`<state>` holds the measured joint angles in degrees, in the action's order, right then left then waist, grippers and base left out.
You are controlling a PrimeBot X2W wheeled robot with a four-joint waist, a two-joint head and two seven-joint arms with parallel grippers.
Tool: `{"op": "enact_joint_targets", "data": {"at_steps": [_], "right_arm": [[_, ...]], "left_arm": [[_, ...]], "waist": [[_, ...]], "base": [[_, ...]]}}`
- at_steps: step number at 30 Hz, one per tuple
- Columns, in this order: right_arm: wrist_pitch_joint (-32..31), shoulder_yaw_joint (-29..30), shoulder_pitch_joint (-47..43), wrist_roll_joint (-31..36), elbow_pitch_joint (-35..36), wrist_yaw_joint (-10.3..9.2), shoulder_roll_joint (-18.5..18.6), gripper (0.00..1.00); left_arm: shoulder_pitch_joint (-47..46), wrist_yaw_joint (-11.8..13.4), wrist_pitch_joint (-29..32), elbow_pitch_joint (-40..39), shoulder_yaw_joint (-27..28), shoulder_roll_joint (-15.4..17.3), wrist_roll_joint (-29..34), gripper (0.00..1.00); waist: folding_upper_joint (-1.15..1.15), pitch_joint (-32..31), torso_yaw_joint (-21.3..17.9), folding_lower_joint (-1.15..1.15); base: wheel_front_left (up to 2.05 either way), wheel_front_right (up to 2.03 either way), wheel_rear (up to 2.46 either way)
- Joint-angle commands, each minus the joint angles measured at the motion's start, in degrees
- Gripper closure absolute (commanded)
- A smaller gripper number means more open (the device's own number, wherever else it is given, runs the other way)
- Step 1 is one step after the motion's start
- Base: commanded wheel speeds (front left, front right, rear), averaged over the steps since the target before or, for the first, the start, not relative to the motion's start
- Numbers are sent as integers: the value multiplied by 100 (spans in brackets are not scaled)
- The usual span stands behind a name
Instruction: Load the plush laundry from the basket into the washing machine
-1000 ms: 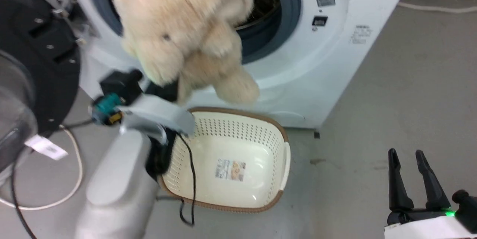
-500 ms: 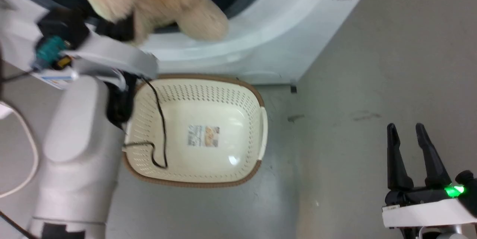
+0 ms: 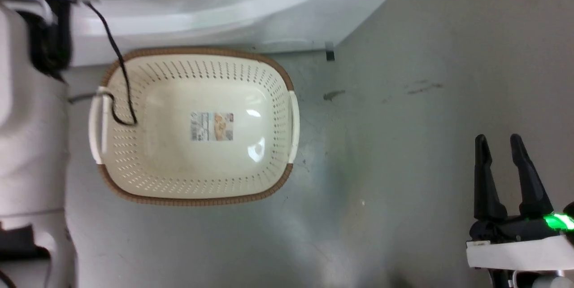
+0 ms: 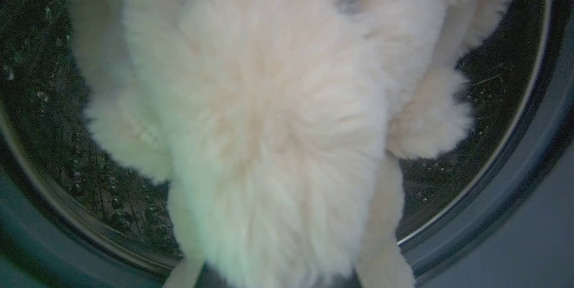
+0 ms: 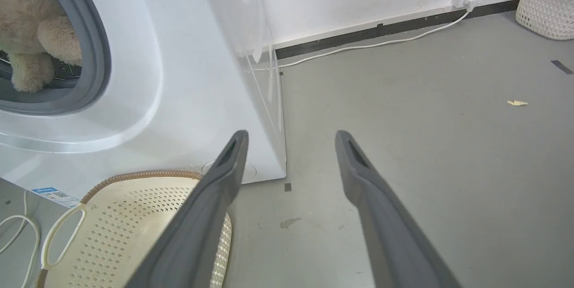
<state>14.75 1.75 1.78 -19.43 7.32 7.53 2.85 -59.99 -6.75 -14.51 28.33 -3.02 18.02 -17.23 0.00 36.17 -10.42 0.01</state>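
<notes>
A: Plush (image 5: pixel 31 23), where?
B: In the washer (image 5: pixel 188 77) porthole, drum behind it. Basket (image 3: pixel 197 198) is on the floor just in front, only its label inside.
A: Left end effector?
B: Fur hides its fingers, but they grip the plush. My guess is it reaches deep so the plush won't slump out.
A: Right?
B: Right end effector (image 5: pixel 291 134) has its fingers apart and holds nothing. It's off to the side over the floor, likely to leave the porthole free.

Plush laundry (image 5: pixel 33 28) apparently inside washing machine (image 5: pixel 188 81)
</notes>
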Motion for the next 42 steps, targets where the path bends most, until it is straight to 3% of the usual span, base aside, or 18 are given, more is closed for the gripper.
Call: {"op": "enact_joint_targets", "data": {"at_steps": [1,12,19,21,27,28,29,30,42], "right_arm": [[25,1,99,-58,85,-4,3,0],[25,-156,35,-147,379,-4,3,0],[25,-245,-72,-274,532,-4,3,0],[25,-288,-198,-342,671,-4,3,0],[25,-256,-262,-368,737,-4,3,0],[25,-260,-256,-368,733,-4,3,0],[25,-264,-246,-368,725,-4,3,0],[25,-271,-231,-367,715,-4,3,0],[25,-118,44,-120,574,-4,3,0]], "left_arm": [[-283,-43,-49,-24,21,94,35,100],[-1287,-67,-48,315,-114,575,159,100],[-1929,-71,67,575,-330,1028,227,100],[-2355,-72,248,732,-577,1304,256,100],[-2647,-70,481,951,-684,1284,168,100],[-2684,-55,516,1010,-668,1266,135,92],[-2716,-50,531,1059,-674,1260,128,49],[-2740,-50,504,1097,-683,1256,124,0],[-2701,-68,169,1558,-989,879,-150,0]], "waist": [[0,239,-103,-1],[0,739,-462,-1],[0,1058,-696,-1],[0,1253,-838,-1],[0,1369,-823,-1],[0,1377,-817,-1],[0,1383,-808,-1],[0,1383,-795,-1],[0,1014,-453,-1]], "base": [[0,0,0],[0,0,0],[0,0,0],[0,0,0],[0,0,0],[0,0,0],[0,0,0],[0,0,0],[0,0,0]]}}
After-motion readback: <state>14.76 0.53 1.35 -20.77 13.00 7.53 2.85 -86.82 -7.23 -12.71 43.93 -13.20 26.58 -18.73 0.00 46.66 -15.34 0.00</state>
